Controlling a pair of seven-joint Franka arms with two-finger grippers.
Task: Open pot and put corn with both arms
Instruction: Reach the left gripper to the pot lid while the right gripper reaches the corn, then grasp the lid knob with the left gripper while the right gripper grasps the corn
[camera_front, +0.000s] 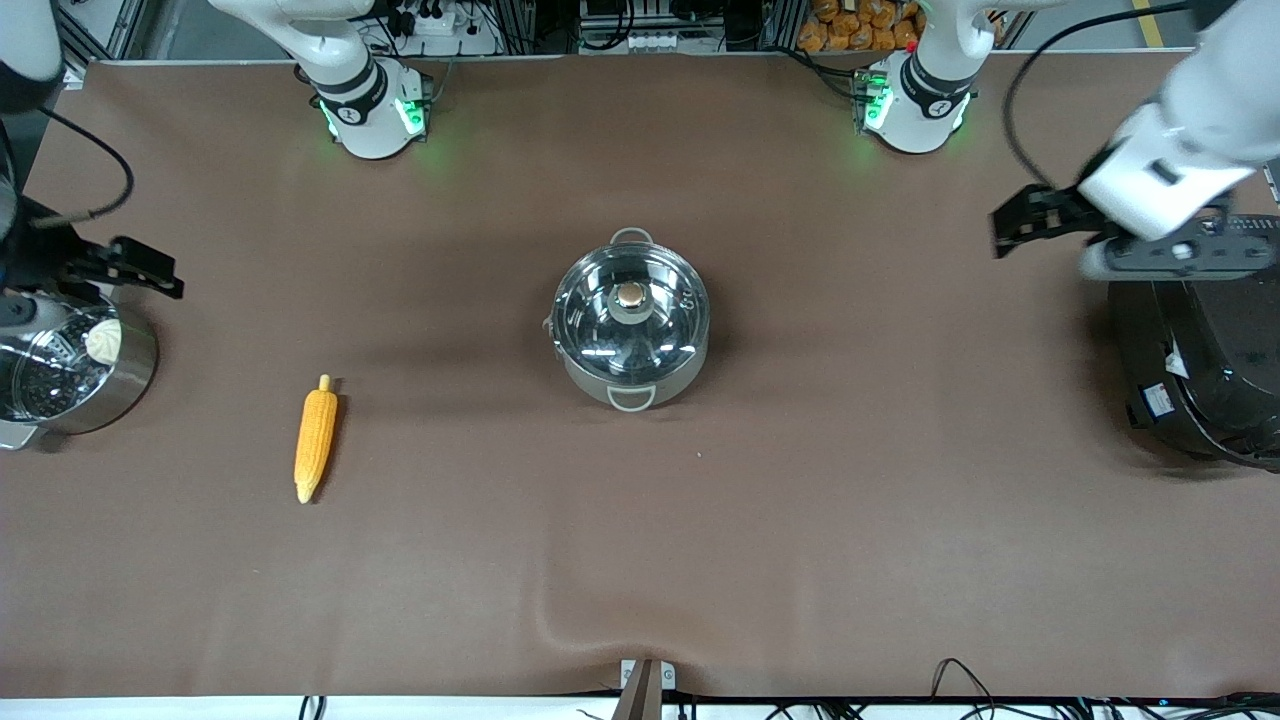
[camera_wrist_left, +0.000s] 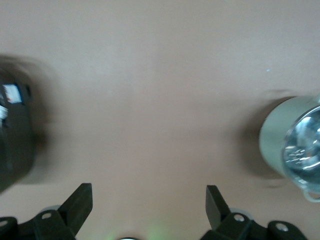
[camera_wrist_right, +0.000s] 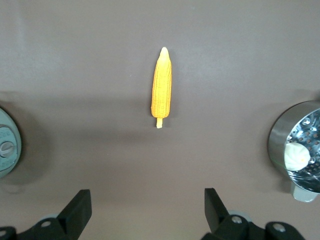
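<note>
The steel pot (camera_front: 630, 335) stands mid-table, its glass lid (camera_front: 600, 330) on, with the copper knob (camera_front: 630, 295) on top. The corn (camera_front: 316, 438) lies flat on the mat, toward the right arm's end and nearer the front camera than the pot. My left gripper (camera_front: 1005, 228) is open and empty, in the air beside the rice cooker. The left wrist view (camera_wrist_left: 149, 200) shows the pot (camera_wrist_left: 292, 145) at its edge. My right gripper (camera_front: 150, 270) is open and empty, high in the air between the steamer pot and the lidded pot. The right wrist view (camera_wrist_right: 147, 202) shows the corn (camera_wrist_right: 162, 87) well apart from the fingers.
A steel steamer pot (camera_front: 125, 385) with a bun (camera_front: 103, 340) stands at the right arm's end, also in the right wrist view (camera_wrist_right: 280, 145). A big black rice cooker (camera_front: 1200, 370) stands at the left arm's end. The brown mat (camera_front: 800, 500) covers the table.
</note>
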